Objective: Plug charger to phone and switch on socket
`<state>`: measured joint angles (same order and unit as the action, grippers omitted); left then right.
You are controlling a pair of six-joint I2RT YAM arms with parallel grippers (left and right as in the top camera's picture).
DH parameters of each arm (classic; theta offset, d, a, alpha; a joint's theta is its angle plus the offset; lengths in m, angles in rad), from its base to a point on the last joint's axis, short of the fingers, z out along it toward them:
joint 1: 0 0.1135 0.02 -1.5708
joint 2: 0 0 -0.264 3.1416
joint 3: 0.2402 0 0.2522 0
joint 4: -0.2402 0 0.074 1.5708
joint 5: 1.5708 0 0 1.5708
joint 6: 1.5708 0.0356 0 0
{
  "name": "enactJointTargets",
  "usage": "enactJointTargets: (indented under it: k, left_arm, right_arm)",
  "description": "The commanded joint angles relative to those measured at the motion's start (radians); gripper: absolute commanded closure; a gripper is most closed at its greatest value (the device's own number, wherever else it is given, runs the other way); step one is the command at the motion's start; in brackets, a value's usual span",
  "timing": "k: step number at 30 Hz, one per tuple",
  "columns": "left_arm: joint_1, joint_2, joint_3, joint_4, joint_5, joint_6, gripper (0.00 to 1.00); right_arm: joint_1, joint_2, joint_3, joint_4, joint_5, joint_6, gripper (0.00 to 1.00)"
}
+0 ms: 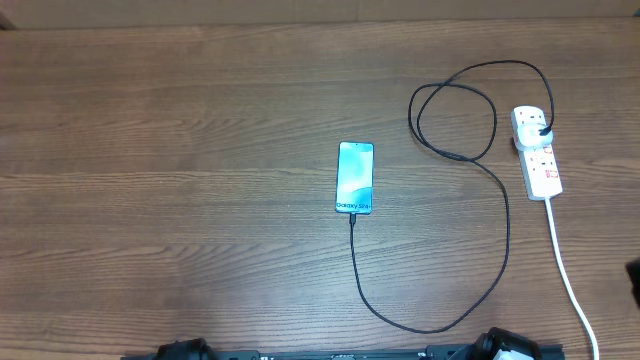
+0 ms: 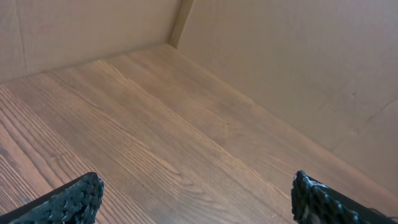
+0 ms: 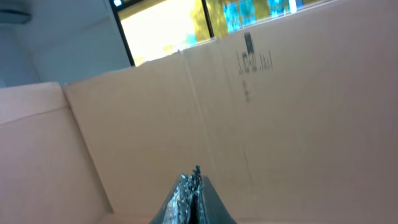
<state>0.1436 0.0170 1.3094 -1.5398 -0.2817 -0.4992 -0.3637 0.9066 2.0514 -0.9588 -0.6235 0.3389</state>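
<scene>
The phone (image 1: pixel 355 177) lies flat mid-table with its screen lit cyan to white. The charger cable (image 1: pixel 505 230) runs from the phone's near end, curves along the front, loops at the back right and ends in a black plug (image 1: pixel 541 129) seated in the white socket strip (image 1: pixel 537 152). Its connector tip (image 1: pixel 352 215) touches the phone's near end. My left gripper (image 2: pixel 196 198) is open and empty over bare wood. My right gripper (image 3: pixel 194 186) is shut on nothing and points at a cardboard wall. Only the arm bases (image 1: pixel 180 351) show in the overhead view.
The socket's thick white cord (image 1: pixel 570 275) runs to the front right edge. Cardboard walls (image 2: pixel 280 68) stand around the wooden table (image 1: pixel 180 150). A dark object (image 1: pixel 634 280) sits at the right edge.
</scene>
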Motion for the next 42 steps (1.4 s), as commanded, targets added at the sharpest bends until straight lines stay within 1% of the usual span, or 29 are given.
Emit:
enactJointTargets:
  k: [1,4,6,7,10,14,16,17,18,19,21,22,24,26,30,33,35,38,42]
  left_arm:
    - [-0.004,-0.013,0.002,-0.004,-0.006,-0.015,0.0]
    - [-0.002,-0.013,0.002,-0.025,-0.006,-0.014,0.0]
    - [-0.002,-0.013,0.001,-0.008,0.037,-0.081,0.0]
    - [-0.002,-0.013,-0.002,0.017,0.039,-0.103,0.0]
    - [-0.002,-0.013,-0.062,0.173,0.04,-0.11,0.0]
    - [-0.002,-0.013,-0.255,0.403,0.08,-0.106,0.0]
    - [-0.002,-0.013,-0.396,0.544,0.117,-0.106,0.0]
    - [-0.002,-0.013,-0.46,0.616,0.14,-0.106,0.0]
    - [-0.002,-0.013,-0.554,0.73,0.175,-0.106,0.01]
    - [-0.002,-0.013,-0.616,0.811,0.201,-0.105,0.01]
    - [-0.002,-0.013,-0.761,1.012,0.278,-0.055,0.0]
    - [-0.002,-0.013,-0.836,1.116,0.32,-0.006,0.0]
    - [-0.002,-0.013,-0.933,1.241,0.36,0.056,0.01]
    - [-0.002,-0.013,-1.045,1.362,0.361,0.097,0.0]
    - [-0.002,-0.013,-1.181,1.468,0.362,0.166,0.0]
    - [-0.002,-0.013,-1.246,1.489,0.362,0.201,0.0]
    - [-0.002,-0.013,-1.295,1.501,0.388,0.209,0.0]
    - [-0.002,-0.013,-1.305,1.492,0.4,0.225,0.0]
    - [-0.002,-0.013,-1.305,1.492,0.402,0.348,0.0]
  right_arm:
    - [0.01,-0.068,-0.066,0.052,0.013,-0.008,0.96]
    - [0.01,-0.121,-0.132,0.117,0.013,-0.003,0.93]
    - [0.01,-0.148,-0.161,0.143,0.012,0.0,0.93]
    - [0.01,-0.156,-0.171,0.151,0.013,0.0,0.92]
    - [0.01,-0.182,-0.199,0.174,0.013,0.0,0.92]
    - [0.011,-0.203,-0.2,0.178,0.013,0.0,0.89]
    - [0.011,-0.219,-0.2,0.18,0.013,0.0,0.89]
    - [0.011,-0.226,-0.2,0.18,0.013,0.0,0.89]
    - [0.01,-0.24,-0.2,0.181,0.013,0.0,0.89]
    - [0.01,-0.249,-0.2,0.184,0.013,0.0,0.89]
    - [0.01,-0.264,-0.2,0.188,0.013,0.0,0.89]
    - [0.01,-0.272,-0.2,0.188,0.013,0.0,0.89]
    - [0.01,-0.286,-0.2,0.192,0.013,0.0,0.89]
    - [0.01,-0.3,-0.2,0.196,0.013,0.0,0.89]
    - [0.01,-0.309,-0.197,0.225,0.001,0.001,0.89]
    - [0.01,-0.309,-0.197,0.242,-0.006,0.001,0.87]
    - [0.01,-0.32,-0.198,0.253,-0.006,0.001,0.87]
    - [0.01,-0.365,-0.199,0.251,-0.006,0.001,0.88]
    - [0.01,-0.458,-0.232,0.259,-0.006,0.0,0.9]
